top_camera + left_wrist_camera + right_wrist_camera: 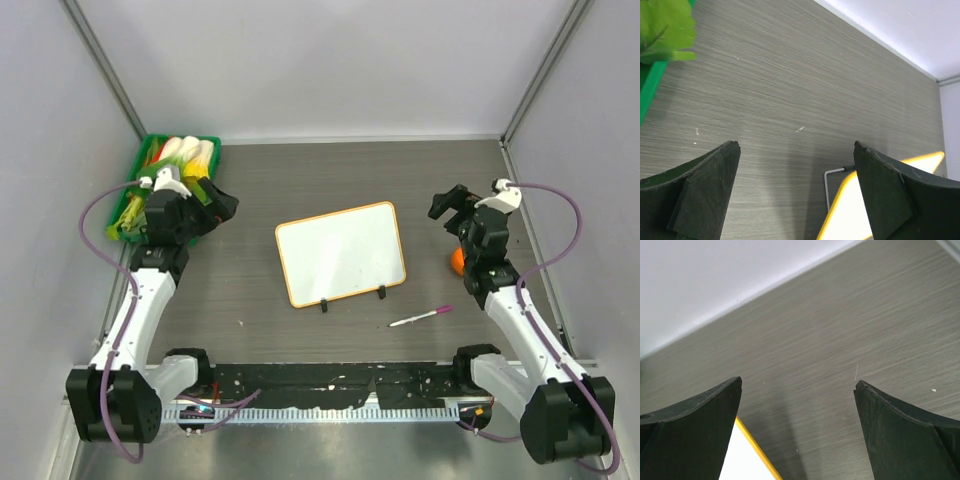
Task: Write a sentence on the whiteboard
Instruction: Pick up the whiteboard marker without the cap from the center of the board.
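Left wrist view cuts the whiteboard to, seemingly, one corner.

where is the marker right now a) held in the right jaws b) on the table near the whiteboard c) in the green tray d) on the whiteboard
b: the marker lies flat on the table, just off the near right corner of the whiteboard, touching nothing else.

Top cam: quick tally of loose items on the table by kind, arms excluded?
Whiteboard: 1
Marker: 1
Green crate: 1 (the produce inside is too bunched to count)
Orange object, partly hidden: 1
Total: 4
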### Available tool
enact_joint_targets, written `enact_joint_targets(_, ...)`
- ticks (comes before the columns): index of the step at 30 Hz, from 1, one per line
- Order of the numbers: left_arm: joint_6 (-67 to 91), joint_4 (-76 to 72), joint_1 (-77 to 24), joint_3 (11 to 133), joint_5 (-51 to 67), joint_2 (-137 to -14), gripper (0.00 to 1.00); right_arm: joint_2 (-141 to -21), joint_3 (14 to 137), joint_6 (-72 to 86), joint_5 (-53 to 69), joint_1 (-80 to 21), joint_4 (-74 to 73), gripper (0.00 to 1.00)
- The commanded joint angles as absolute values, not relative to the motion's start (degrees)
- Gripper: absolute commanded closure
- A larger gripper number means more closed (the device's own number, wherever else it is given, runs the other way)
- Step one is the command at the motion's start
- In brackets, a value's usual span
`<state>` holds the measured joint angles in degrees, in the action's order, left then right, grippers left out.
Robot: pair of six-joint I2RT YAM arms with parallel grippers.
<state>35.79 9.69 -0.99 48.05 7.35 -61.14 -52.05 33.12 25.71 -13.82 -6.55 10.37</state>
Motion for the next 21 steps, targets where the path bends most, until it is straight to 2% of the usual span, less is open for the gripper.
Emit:
enact_joint_targets(1, 35.24, 5.01, -0.62, 45.97, 14.57, -58.09, 0.0, -55.37, 37.44, 26.98, -9.5, -6.59, 4.93, 0.01)
enact_joint_targets(5, 33.58, 4.22, -1.05, 46.75, 24.5, -60.02, 0.0, -57.21, 38.5, 26.81, -8.0, -6.59, 3.69, 0.0)
enact_joint_targets(7, 31.91, 5.18, -3.76, 48.33, 25.14, -60.12, 0.0, -57.65, 38.58, 26.72, -7.21, -6.5, 3.6, 0.01)
enact_joint_targets(13, 22.51, 12.73, -26.15, 57.99, 13.28, -62.83, 0.0, -58.71, 38.41, 27.24, -6.24, -6.59, 2.46, 0.01)
enact_joint_targets(21, 13.81, 17.4, -56.65, 69.07, 2.38, -81.8, 0.0, -59.42, 37.88, 28.47, -6.33, -5.28, -3.16, 0.01)
